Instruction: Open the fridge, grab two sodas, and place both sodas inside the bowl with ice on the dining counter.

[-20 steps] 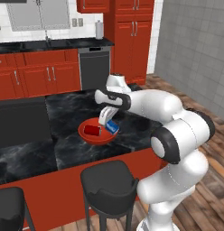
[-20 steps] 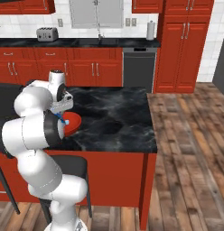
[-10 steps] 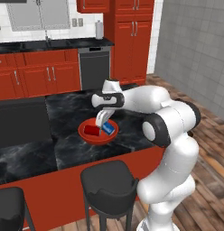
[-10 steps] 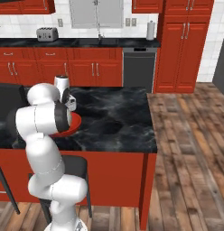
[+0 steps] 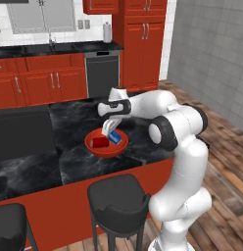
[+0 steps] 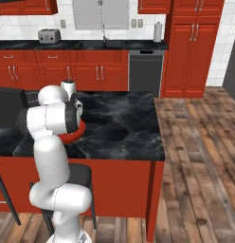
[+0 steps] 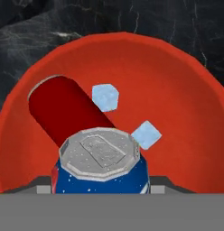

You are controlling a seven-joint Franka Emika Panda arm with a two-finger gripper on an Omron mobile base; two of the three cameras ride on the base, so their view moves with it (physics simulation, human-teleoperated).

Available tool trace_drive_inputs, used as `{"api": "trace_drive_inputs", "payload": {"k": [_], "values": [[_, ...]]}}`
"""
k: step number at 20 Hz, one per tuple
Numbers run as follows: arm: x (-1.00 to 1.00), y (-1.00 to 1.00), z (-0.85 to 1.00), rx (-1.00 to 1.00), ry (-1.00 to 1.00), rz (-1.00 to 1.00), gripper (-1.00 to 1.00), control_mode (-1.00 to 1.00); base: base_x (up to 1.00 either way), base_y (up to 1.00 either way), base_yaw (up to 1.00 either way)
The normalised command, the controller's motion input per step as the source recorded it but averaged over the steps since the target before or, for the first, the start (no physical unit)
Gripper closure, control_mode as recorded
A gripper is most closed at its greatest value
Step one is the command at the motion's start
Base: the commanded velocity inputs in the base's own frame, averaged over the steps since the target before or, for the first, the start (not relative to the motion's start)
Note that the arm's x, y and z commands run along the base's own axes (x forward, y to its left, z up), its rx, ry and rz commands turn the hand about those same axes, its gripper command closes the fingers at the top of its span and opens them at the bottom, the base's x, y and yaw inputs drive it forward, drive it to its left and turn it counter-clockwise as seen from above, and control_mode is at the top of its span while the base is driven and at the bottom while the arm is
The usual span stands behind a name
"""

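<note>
Over the bowl [image 5: 106,143] on the dark marble surface [image 5: 69,157], the gripper [image 5: 110,131] hangs with the blue can [image 5: 115,138] at its tip. In the hand view that can [image 7: 100,169] fills the lower middle, its silver top facing the camera, and a grey sliver of a finger [image 7: 41,186] peeks out on each side of it. The fingers look set about a can's width apart, flanking the can, but contact is hidden behind it, so I cannot tell whether they grip it or have just let go.

The red can [image 7: 66,110] already lies on its side on the floor of the bowl [image 7: 186,117], leaning toward the left rim, with two ice cubes [image 7: 105,98] beside it. The blue one is brought in end-on, just beside the red, probably because the shallow bowl leaves room only next to the can already lying there.

From the right base view the arm's own bulk covers most of the bowl [image 6: 77,133], leaving just a red edge in sight.

Judging by this, the first soda is delivered and the second is at the point of placing; what remains is to free it and lift the hand clear without tipping either can out.
</note>
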Motion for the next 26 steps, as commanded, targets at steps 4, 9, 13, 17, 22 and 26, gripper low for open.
{"api": "trace_drive_inputs", "payload": {"k": [4,9,13,17,22,26], "values": [[0.34,0.09,-0.32,0.00,0.00,0.00,1.00,-1.00,0.00,0.00,0.00],[0.02,0.09,-0.34,0.00,-0.02,0.00,1.00,-1.00,0.00,0.00,0.00],[-0.04,0.13,-0.29,0.00,-0.02,0.00,1.00,-1.00,0.00,0.00,0.00],[-0.05,0.12,-0.29,0.00,-0.01,0.00,1.00,-1.00,0.00,0.00,0.00],[-0.06,0.02,-0.28,0.00,0.00,0.00,1.00,-1.00,0.00,0.00,0.00],[-0.16,0.00,-0.26,0.00,-0.02,0.00,1.00,-1.00,0.00,0.00,0.00]]}}
